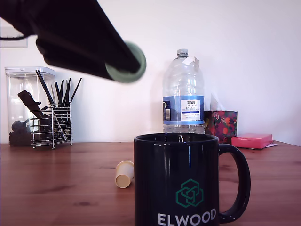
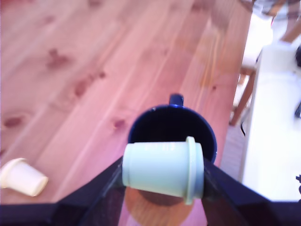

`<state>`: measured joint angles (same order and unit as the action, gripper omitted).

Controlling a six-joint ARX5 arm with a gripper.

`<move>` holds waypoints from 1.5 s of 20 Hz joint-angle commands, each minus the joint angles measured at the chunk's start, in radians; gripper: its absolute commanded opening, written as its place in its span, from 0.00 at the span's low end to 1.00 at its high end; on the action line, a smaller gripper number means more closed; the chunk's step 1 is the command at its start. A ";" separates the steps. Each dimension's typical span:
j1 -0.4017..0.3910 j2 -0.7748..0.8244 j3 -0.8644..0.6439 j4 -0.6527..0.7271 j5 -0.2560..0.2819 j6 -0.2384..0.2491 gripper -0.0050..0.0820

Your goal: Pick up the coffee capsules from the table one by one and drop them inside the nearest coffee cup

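A sage-green capsule [image 2: 162, 167] was pinched sideways between the jaws of the gripper [image 2: 162, 172], raised well above the reddish wooden bench [image 1: 56, 188]. In the wrist view the capsule was seen lying across the grip, its rimmed end toward one jaw and its narrower end toward the other, with the open mouth of the black mug [image 2: 171, 127] directly beyond it. In the exterior view the same capsule [image 1: 126, 62] was shown high up and toward that view's left of the mug [image 1: 176, 181], so it was judged not yet squarely over the opening; the exact offset could not be settled, as the arm was blurred and dark there.

A second, cream-yellow capsule [image 1: 124, 173] lay on its side on the bench just beside the mug, on the exterior view's left, not yet picked up.

The main risk was judged to be an early release: if the jaws were spread before the capsule hung over the mug's mouth, it could strike the rim and bounce onto the bench. A descent too low could also knock the mug. The capsule's tapered wall might let it slip within the grip.
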<state>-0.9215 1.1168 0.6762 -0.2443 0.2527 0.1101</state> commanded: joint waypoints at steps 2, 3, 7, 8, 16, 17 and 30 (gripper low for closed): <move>-0.037 0.079 0.074 -0.011 -0.034 0.020 0.31; -0.049 0.111 0.103 -0.032 -0.047 0.025 0.31; -0.089 0.242 0.236 -0.144 -0.103 0.065 0.31; -0.097 0.274 0.269 -0.174 -0.112 0.079 0.31; -0.116 0.402 0.405 -0.328 -0.183 0.082 0.31; -0.116 0.402 0.405 -0.338 -0.183 0.082 0.31; -0.116 0.402 0.405 -0.360 -0.179 0.073 0.77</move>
<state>-1.0336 1.5070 1.0798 -0.6083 0.0731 0.1867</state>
